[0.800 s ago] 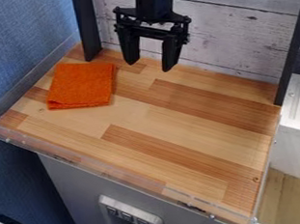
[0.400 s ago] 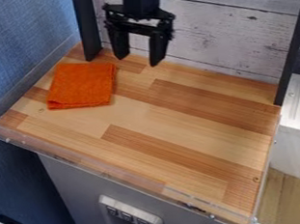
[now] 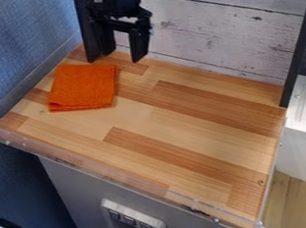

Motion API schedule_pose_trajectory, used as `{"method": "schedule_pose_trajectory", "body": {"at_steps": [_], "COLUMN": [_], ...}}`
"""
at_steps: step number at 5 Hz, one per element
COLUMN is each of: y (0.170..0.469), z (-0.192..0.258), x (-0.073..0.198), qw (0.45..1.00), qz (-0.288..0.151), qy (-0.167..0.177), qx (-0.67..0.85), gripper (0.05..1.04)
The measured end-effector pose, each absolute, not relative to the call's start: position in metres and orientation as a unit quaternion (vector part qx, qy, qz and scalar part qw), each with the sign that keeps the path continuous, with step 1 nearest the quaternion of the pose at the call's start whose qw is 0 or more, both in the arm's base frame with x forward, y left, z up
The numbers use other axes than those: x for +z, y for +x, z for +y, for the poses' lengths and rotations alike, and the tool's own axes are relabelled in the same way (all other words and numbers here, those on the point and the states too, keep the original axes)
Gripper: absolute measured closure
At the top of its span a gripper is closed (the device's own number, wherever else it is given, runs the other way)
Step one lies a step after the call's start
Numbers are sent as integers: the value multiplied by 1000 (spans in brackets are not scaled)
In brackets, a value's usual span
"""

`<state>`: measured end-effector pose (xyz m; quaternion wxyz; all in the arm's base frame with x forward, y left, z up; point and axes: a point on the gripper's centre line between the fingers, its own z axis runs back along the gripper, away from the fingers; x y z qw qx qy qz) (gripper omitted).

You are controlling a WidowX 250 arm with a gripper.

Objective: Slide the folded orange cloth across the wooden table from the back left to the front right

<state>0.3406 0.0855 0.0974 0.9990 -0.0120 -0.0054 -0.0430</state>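
Note:
The black gripper [image 3: 123,57] hangs at the top left of the camera view, its two fingers spread apart with nothing between them. Below and slightly left of it lies a folded orange cloth [image 3: 83,87], flat on the left rear part of the wooden counter [image 3: 182,119]. The fingertips are near the cloth's far edge in the view, and no cloth is held.
A dark upright post [image 3: 89,27] stands at the back left beside the gripper, and another post [image 3: 298,51] at the right. Whitewashed planks [image 3: 222,30] form the back. A clear raised edging [image 3: 87,165] runs along the front.
The gripper has moved left and slightly up across the view, from right of the cloth to above its far side. The cloth has stayed put.

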Motion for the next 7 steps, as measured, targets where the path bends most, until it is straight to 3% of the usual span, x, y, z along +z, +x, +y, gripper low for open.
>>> {"method": "schedule_pose_trajectory", "body": {"at_steps": [3, 4, 6, 7], "y": [355, 351, 349, 350], "z": [133, 137, 153, 155], "x": [99, 97, 80, 66], "qw": [997, 997, 997, 996], "qz": [-20, -6, 1, 7], "qy": [0, -1, 3, 1], "qx": [-69, -75, -82, -87], "gripper": [84, 130, 713, 928]}}
